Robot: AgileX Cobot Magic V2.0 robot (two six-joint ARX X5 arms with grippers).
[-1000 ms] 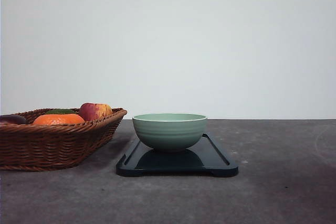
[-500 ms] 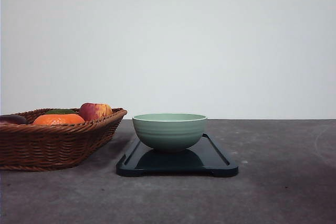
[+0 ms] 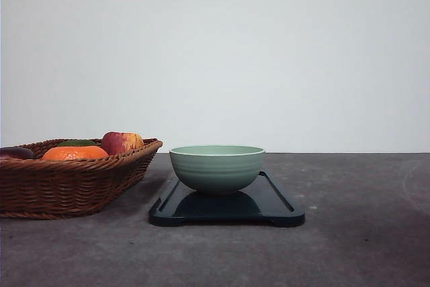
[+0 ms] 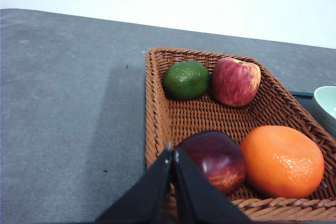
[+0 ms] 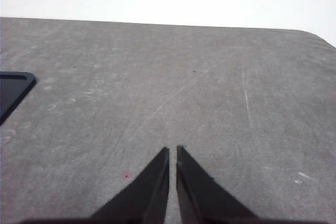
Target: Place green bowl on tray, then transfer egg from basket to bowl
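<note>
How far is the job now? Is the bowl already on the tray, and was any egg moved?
Done: the green bowl sits on the tray. In hand: nothing; the left end effector and right end effector are both shut and empty. Left: the egg transfer. The basket shows a lime, an apple, an orange and a dark red fruit; no egg is visible there.

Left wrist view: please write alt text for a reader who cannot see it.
A brown wicker basket on a grey table holds a green citrus, a red apple, an orange and a dark purple fruit. The shut left end effector points at its near rim.
</note>
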